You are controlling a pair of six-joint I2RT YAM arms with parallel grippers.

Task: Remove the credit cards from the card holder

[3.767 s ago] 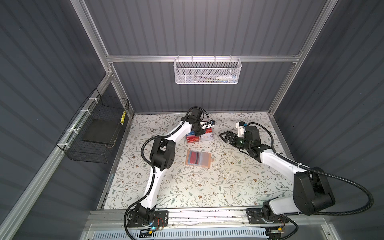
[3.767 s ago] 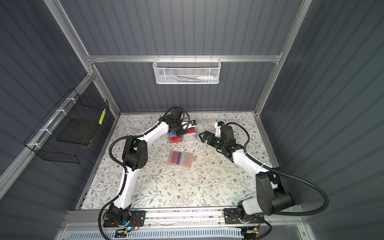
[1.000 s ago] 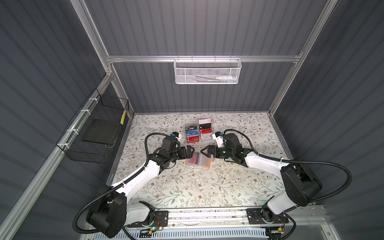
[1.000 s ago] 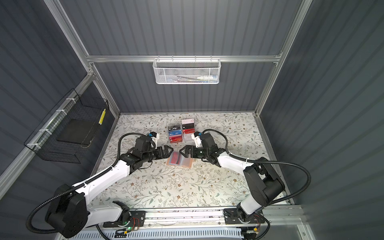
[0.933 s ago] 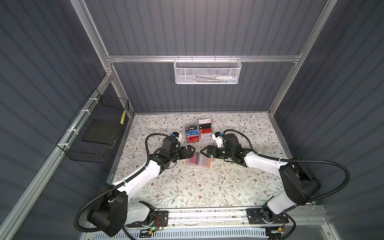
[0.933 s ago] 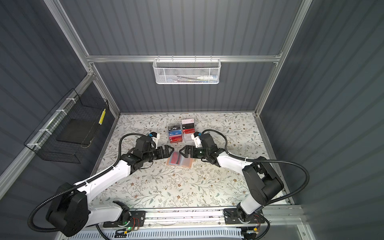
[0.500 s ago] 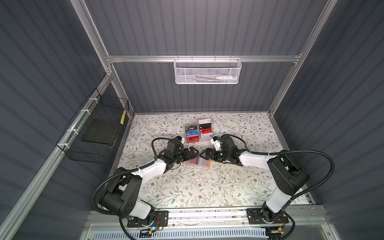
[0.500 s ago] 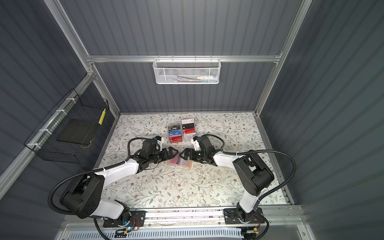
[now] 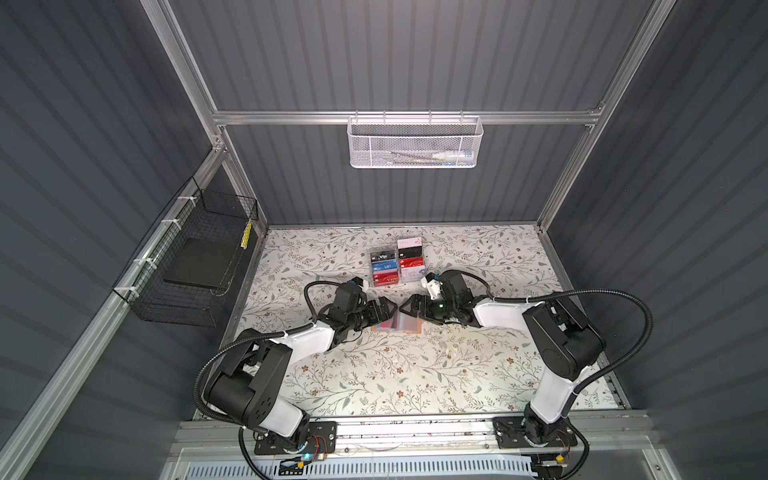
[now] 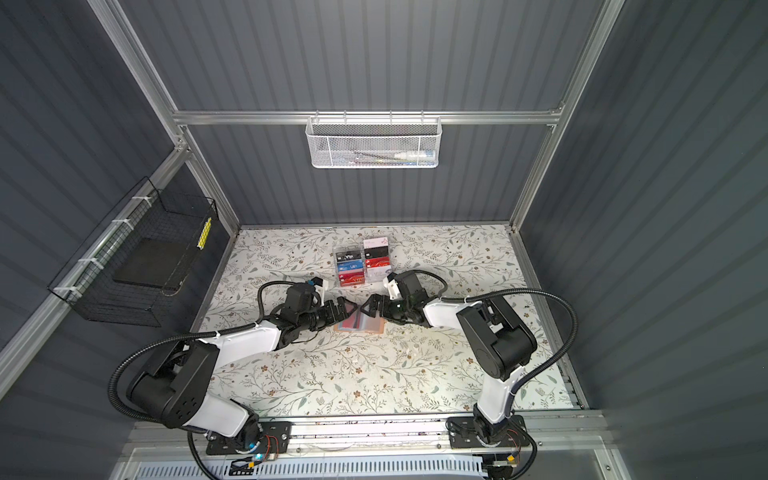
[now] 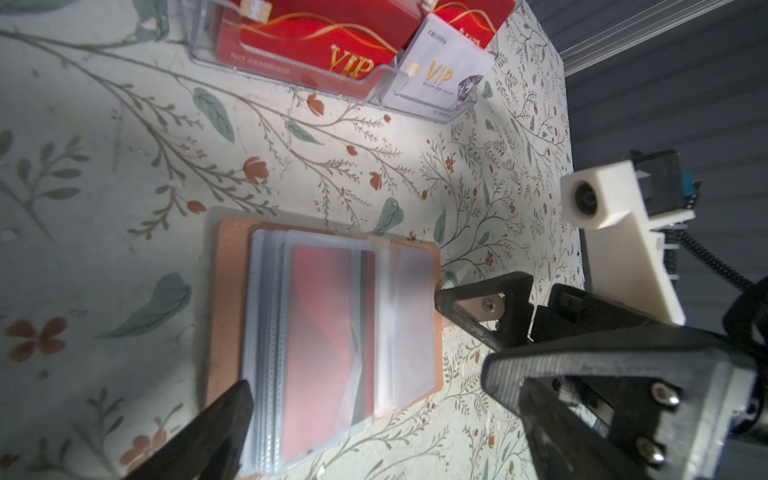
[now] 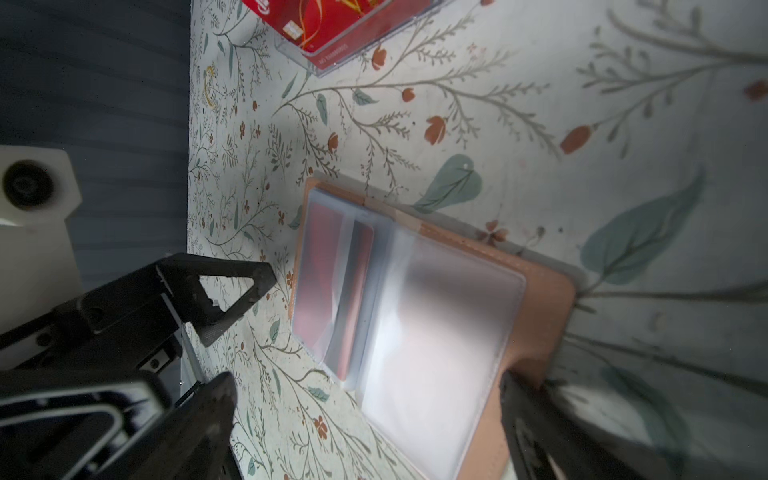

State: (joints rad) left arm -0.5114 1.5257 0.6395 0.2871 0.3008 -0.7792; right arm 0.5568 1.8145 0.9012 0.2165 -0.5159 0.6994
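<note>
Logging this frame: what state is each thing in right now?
card holder: open, lying flat, sleeves up
red card: inside a sleeve, not yet out
left gripper: jaws open, empty, at the holder's edge
right gripper: jaws open, empty, at the opposite edge
acrylic rack: upright, cards in its tiers
mesh basket: hanging, items inside

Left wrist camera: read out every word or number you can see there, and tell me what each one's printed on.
"VIP": gold, on the red card in the clear acrylic rack.
"VIP": gold, on the white card in the next slot.
"NO." plus digits along the red card's edge: digits too blurred to read.
Small print on the white card: too small to read.
Card holder: no lettering shows.
</note>
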